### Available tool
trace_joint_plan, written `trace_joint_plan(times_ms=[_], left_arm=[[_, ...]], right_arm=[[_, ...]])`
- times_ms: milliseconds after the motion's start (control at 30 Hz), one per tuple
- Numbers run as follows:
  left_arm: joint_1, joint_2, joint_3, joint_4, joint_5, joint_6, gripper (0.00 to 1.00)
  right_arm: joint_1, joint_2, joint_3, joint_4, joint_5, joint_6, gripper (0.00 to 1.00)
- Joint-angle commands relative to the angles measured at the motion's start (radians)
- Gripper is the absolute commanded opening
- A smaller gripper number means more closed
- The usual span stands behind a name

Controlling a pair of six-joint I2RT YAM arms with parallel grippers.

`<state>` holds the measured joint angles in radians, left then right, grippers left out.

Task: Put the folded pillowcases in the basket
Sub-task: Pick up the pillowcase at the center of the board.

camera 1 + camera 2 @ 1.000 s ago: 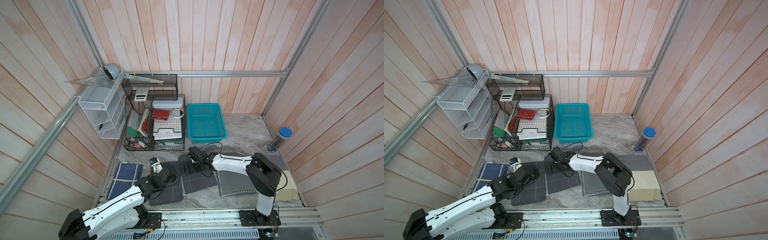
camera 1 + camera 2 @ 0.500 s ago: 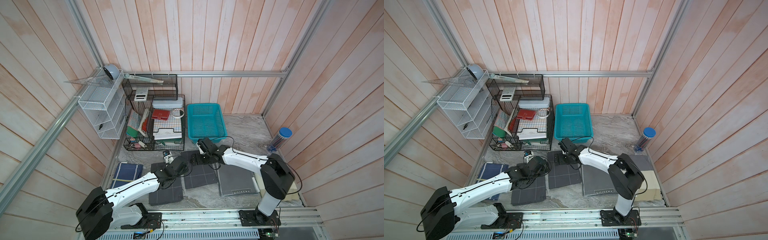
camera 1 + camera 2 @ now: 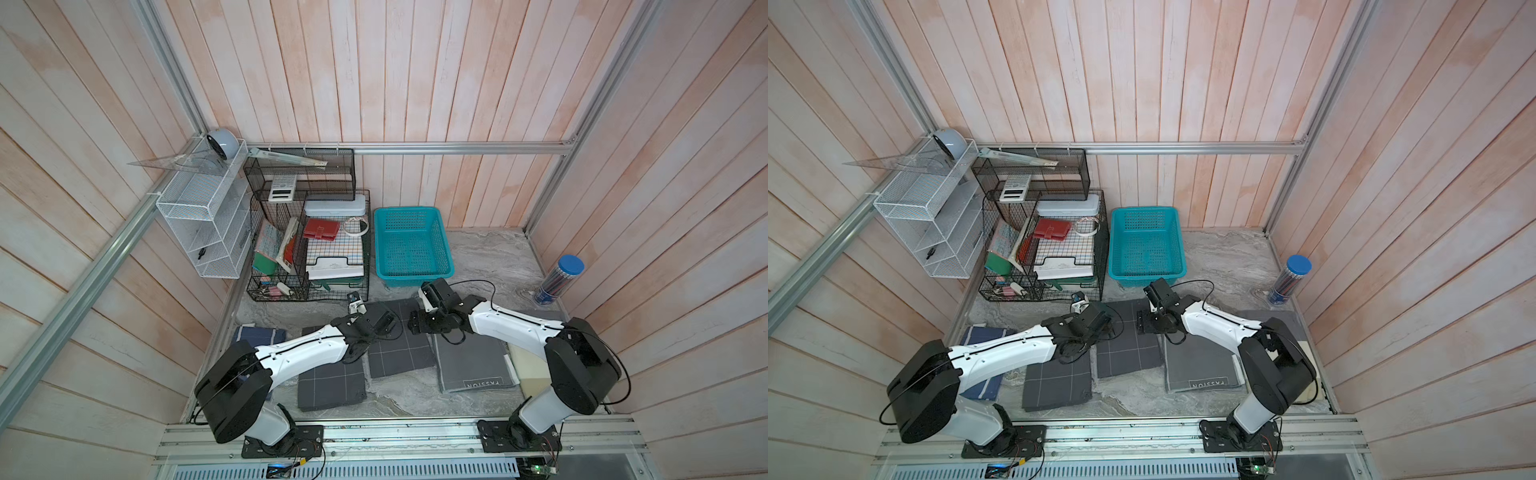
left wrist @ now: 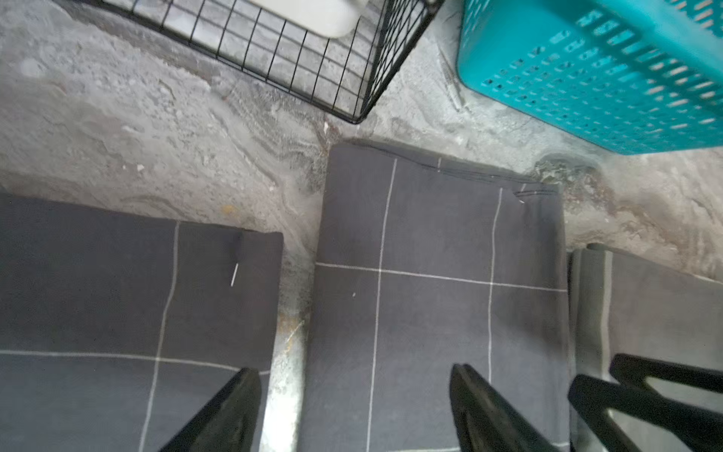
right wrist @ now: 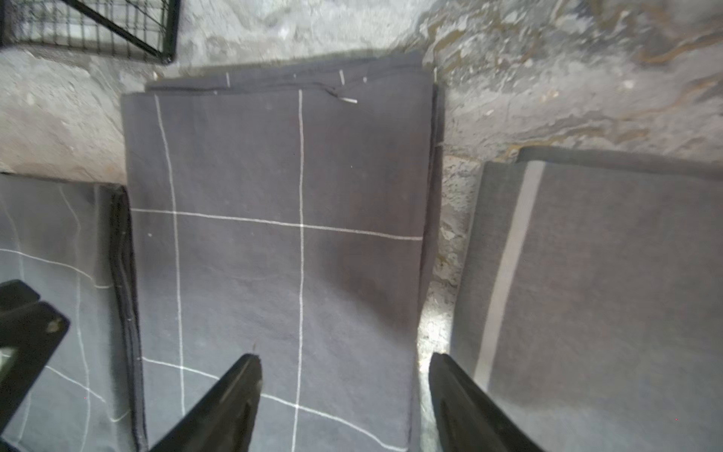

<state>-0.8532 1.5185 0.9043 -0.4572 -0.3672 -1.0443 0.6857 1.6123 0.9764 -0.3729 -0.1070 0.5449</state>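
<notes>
From my remote station I list, at far left, a white wire shelf rack (image 3: pixel 199 232) against the wall, and beside it a black wire organiser (image 3: pixel 307 249) packed with papers and a red wallet. In front of them on the marbled desk (image 3: pixel 478 257) lies a folded navy cloth (image 3: pixel 257 334), then a dark checked cloth (image 3: pixel 332 388) partly under my left arm. The left gripper (image 4: pixel 354 371) is released, with its jaws spread. One finger sits over that checked cloth and the other over the folded pillowcase (image 3: pixel 399 353), so it straddles the strip of desk between the two. The pillowcase is dark grey with thin white grid lines. It lies flat on the desk near the centre, outside the turquoise basket (image 3: pixel 413 278) and just in front of it, with bare desk between them. The right gripper (image 5: pixel 344 358) is also released and grips nothing. It straddles the pillowcase's opposite edge, one finger above the pillowcase and the other above the neighbouring grey cloth (image 3: pixel 473 365), which bears a lettered label. Further right I note a cream pad (image 3: pixel 528 370), and a blue-lidded pencil tube (image 3: pixel 559 280) standing upright by the right wall.
</notes>
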Motion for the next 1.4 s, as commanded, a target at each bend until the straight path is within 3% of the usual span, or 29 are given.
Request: trace_joint_plan(times_ms=[0, 300, 600, 1033, 1200, 1367], left_arm=[[-0.004, 0.034, 0.026, -0.028, -0.009, -0.015, 0.79], [-0.004, 0.145, 0.113, -0.103, -0.037, -0.007, 0.72], [-0.001, 0.216, 0.124, -0.063, -0.016, -0.007, 0.69], [0.013, 0.291, 0.091, 0.022, 0.032, -0.013, 0.57], [0.014, 0.315, 0.099, 0.037, 0.059, -0.011, 0.45], [0.009, 0.282, 0.097, 0.048, 0.071, -0.004, 0.28]], right_arm=[[0.005, 0.022, 0.0, -0.006, -0.005, -0.025, 0.72], [0.006, 0.088, 0.024, -0.018, 0.022, -0.03, 0.66], [0.005, 0.129, 0.024, -0.016, 0.032, -0.027, 0.63], [0.009, 0.198, 0.011, 0.008, 0.008, 0.0, 0.57], [0.039, 0.215, 0.028, 0.011, 0.002, 0.01, 0.48], [0.061, 0.181, 0.036, -0.008, 0.053, 0.037, 0.3]])
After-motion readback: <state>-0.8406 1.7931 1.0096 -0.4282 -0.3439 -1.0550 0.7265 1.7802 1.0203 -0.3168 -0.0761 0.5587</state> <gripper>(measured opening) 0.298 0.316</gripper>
